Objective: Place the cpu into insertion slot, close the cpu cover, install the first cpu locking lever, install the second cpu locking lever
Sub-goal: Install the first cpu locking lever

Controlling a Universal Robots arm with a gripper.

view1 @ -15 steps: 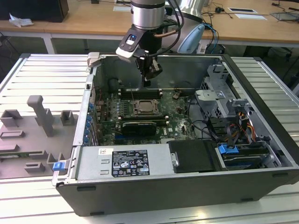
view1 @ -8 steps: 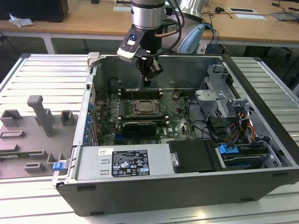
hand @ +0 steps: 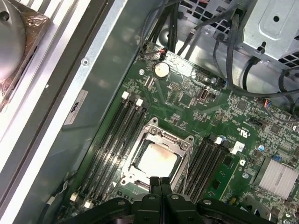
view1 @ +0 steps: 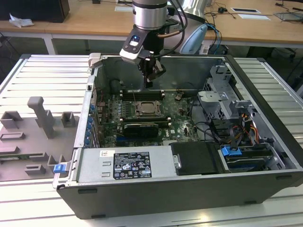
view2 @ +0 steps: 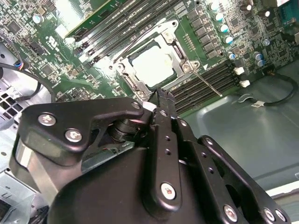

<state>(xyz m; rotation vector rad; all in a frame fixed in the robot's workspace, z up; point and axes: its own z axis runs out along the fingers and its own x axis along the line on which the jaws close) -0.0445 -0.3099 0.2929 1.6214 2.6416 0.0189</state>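
The cpu [view1: 147, 109] lies flat in the insertion slot [view1: 137, 115] on the green board, its pale metal top showing in both wrist views [view2: 154, 65] [hand: 156, 161]. The cpu cover [hand: 161, 138] [view2: 176, 48] lies down around the chip as a silver frame. A thin silver locking lever [view2: 208, 83] sticks out from one corner of the socket over the memory slots. My gripper [view1: 149, 84] hangs a little above the far edge of the socket, inside the case. Its two black fingertips are shut together with nothing between them [hand: 160, 181] [view2: 156, 99].
Black memory slots [hand: 110, 140] flank the socket on both sides. A long black block [view1: 141, 127] lies just in front of it. A drive cage and cables [view1: 222, 101] fill the exterior view's right; a power supply [view1: 125, 165] is at the front. A grey fixture tray [view1: 33, 137] sits outside the case.
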